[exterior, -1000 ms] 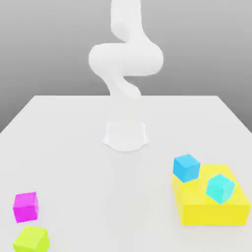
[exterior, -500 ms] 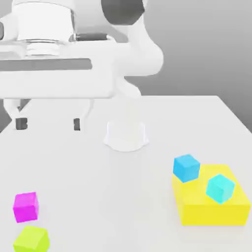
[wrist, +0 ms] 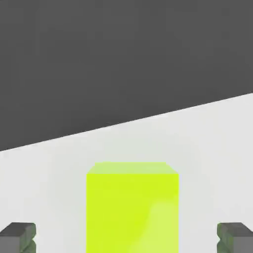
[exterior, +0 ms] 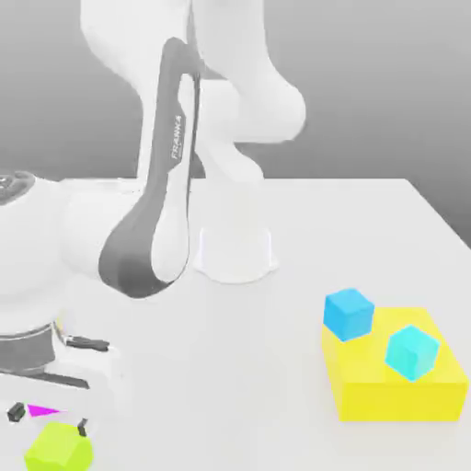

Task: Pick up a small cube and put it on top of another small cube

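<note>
My arm [exterior: 170, 184] reads FRANKA. My gripper [wrist: 126, 239] is spread wide around a plain lime-green cube [wrist: 132, 207] near the table's [exterior: 368, 221] front edge

Your exterior view sits raised in front of the tabletop [exterior: 304, 248], facing the arm's base [exterior: 235, 253], while your hand view rides low on the end effector [wrist: 126, 239], close behind the lime cube [wrist: 132, 207], which both share at the exterior view's lower left [exterior: 57, 449].
</note>
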Available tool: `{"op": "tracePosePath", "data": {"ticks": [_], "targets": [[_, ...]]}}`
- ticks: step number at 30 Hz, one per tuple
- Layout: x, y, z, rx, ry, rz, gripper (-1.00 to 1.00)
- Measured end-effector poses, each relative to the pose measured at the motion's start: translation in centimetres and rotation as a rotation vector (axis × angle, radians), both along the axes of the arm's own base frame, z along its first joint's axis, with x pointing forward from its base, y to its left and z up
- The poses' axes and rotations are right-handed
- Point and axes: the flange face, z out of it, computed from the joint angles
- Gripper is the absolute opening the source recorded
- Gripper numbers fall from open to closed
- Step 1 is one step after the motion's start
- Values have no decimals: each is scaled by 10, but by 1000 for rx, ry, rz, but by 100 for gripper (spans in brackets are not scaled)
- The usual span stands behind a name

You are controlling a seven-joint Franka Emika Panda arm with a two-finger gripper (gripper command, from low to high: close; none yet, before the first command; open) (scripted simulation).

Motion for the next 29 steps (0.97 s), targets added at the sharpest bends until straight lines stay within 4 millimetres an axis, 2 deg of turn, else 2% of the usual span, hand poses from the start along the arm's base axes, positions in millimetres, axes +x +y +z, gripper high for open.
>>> {"op": "tracePosePath", "data": {"ticks": [1,6,7,9,12,15,20,22,25,26,29], "targets": [[-1,0,-11,0,1,0,-100],[-1,0,-11,1,2,0,-100],[-1,0,-16,1,2,-1,-100],[0,0,-2,1,2,0,-100],[-1,0,38,1,2,-1,-100],[-32,-20,66,-7,3,-59,-100],[-101,-50,98,-3,2,-183,-100],[-113,-54,88,2,0,-205,-100],[-116,-54,54,3,0,-210,-100],[-117,-54,44,2,1,-211,100],[-117,-54,44,2,1,-211,100]]}}
